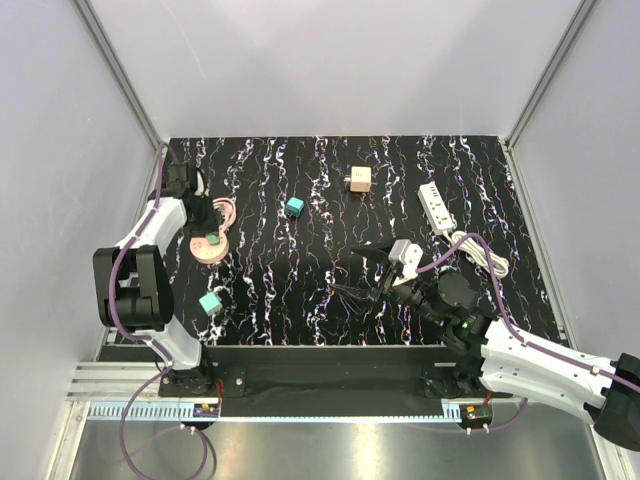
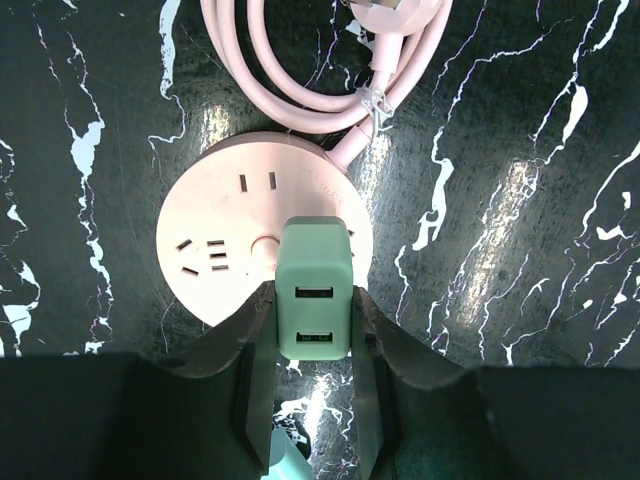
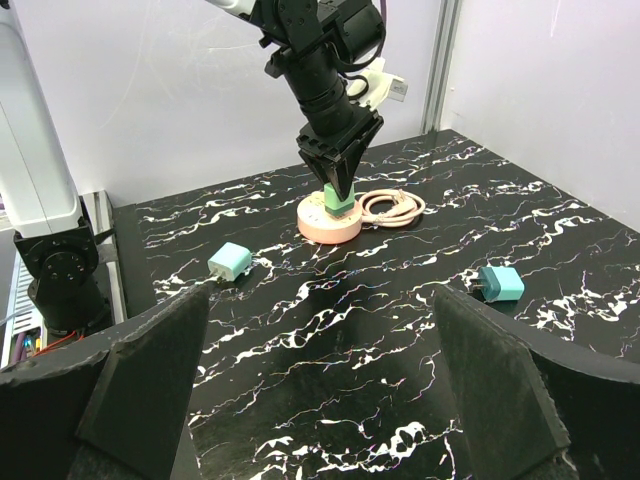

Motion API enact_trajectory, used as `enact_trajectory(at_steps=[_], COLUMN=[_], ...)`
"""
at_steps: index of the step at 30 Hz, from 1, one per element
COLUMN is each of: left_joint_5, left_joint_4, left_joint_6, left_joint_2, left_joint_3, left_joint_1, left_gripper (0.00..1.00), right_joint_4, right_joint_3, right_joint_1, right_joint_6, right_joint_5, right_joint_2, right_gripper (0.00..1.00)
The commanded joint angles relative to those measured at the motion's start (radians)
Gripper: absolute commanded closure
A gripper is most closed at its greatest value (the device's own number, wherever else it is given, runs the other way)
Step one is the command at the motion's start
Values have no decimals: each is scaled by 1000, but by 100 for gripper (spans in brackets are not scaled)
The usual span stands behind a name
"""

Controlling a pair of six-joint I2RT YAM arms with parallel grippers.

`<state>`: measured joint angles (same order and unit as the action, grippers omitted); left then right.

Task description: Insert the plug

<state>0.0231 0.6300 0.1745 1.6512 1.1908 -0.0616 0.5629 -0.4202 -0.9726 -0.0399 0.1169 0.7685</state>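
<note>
Filling the top view, the black marbled surface (image 1: 330, 170) carries a white power strip (image 1: 437, 208), seen nowhere else. Only the left wrist view shows two ports on the green block (image 2: 314, 250), which the left jaws clamp on the pink round socket (image 2: 215, 240). The right jaws gape wide, empty. The plug (image 1: 294, 207) is held in the left jaws on the socket. It is near-cubic, its facing unclear.

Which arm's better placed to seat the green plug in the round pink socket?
Left. The left gripper clamps the green plug on the pink socket; the right gripper is open, far off.
</note>
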Motion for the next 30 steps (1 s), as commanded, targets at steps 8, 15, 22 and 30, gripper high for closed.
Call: enact_trajectory(at_steps=[8, 15, 22, 30], left_joint_5=[18, -12, -66, -80], left_joint_4=[-16, -36, -42, -55], left_joint_6=[3, 11, 6, 29], left_joint_2=[38, 61, 94, 133], left_joint_3=[-3, -43, -57, -86], left_joint_1=[-10, -7, 25, 49], left_gripper=[100, 100, 100, 100], right_joint_4=[31, 35, 48, 46], right_joint_3=[-6, -3, 3, 9], right_joint_1=[-3, -3, -3, -3], right_joint_6=[1, 5, 9, 14], right_joint_5=[7, 7, 6, -3], right_joint_2=[-9, -2, 6, -6], right_gripper=[0, 0, 0, 0])
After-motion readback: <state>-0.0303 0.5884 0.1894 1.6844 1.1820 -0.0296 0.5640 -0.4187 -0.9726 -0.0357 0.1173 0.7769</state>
